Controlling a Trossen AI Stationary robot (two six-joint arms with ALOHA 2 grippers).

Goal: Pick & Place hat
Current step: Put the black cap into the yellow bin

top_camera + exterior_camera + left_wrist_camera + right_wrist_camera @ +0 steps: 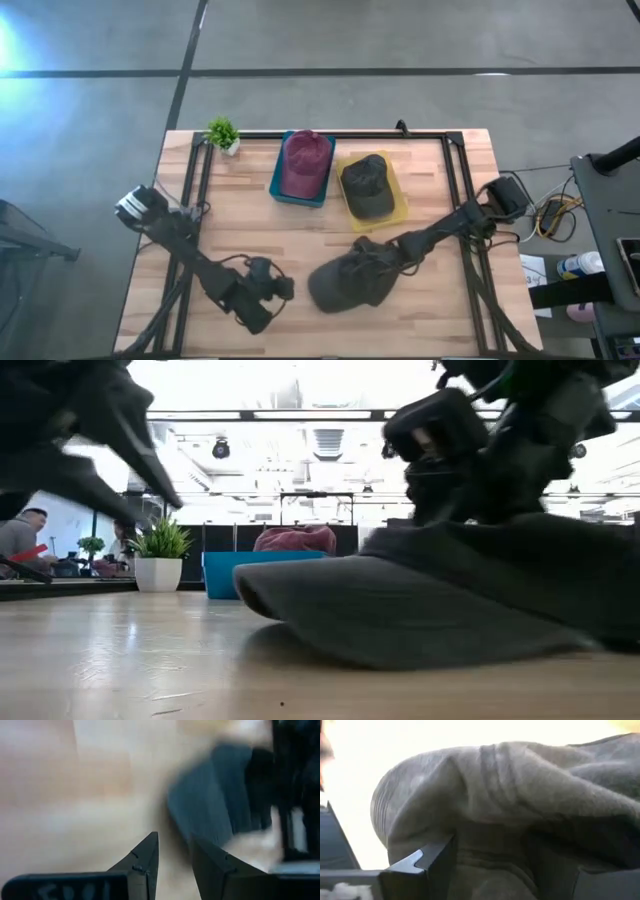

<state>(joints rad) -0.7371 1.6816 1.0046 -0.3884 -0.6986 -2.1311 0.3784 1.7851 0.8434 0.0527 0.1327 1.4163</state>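
Here, your right hand [372, 262] grips the grey hat [345, 282] on the tabletop [300, 225]; your left hand [283, 288] (part-open, empty) moves beside it. No readable writing.

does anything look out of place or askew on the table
One thing: a grey hat lies loose on the bare wood at the table's front, under the right gripper, while the maroon hat and dark hat each sit in a tray.
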